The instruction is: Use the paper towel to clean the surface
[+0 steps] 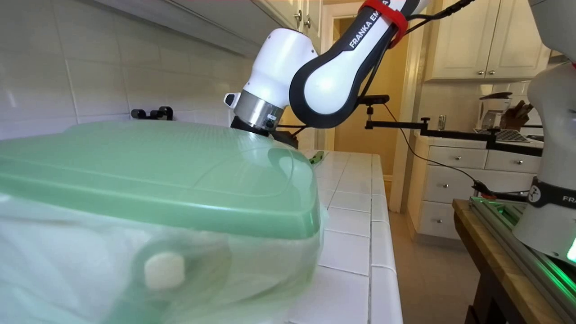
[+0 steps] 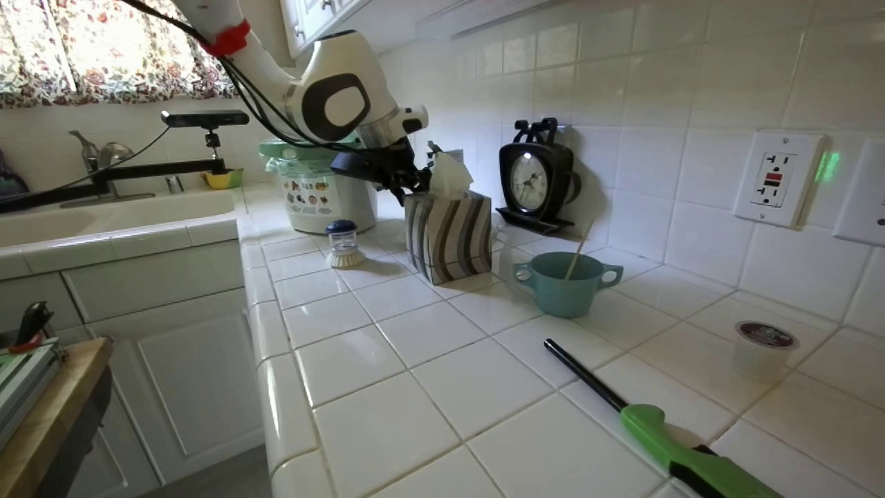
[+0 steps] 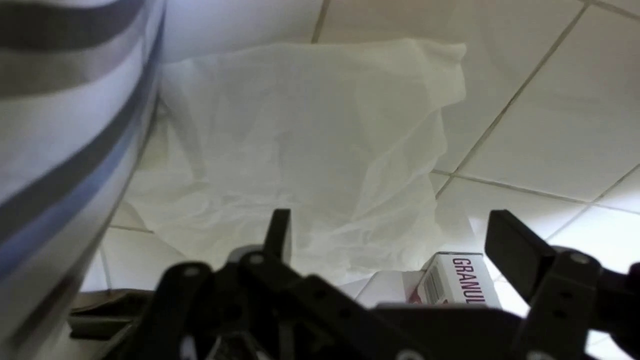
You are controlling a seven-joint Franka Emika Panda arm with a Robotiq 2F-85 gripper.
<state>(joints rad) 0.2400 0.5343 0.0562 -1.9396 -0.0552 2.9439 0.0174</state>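
A thin, crumpled white paper towel (image 3: 305,140) lies spread on the white tiled counter (image 3: 555,125) in the wrist view. Its left edge runs against a grey-and-brown striped tissue box (image 3: 65,150). My gripper (image 3: 392,225) is open, with nothing between its fingers; the fingers are over the near part of the towel. In an exterior view my gripper (image 2: 413,185) is behind the striped tissue box (image 2: 449,242), with a tissue (image 2: 449,178) poking out of the box top. The spread towel is hidden in both exterior views. A green-lidded container hides the gripper in an exterior view.
The green-lidded container (image 1: 202,180) stands beyond the arm (image 2: 325,200). A scrub brush (image 2: 343,242), black clock (image 2: 534,180), teal bowl (image 2: 567,290), green lighter (image 2: 664,443) and small cup (image 2: 764,346) stand on the counter. A "GRANUL" box (image 3: 465,280) shows below the fingers.
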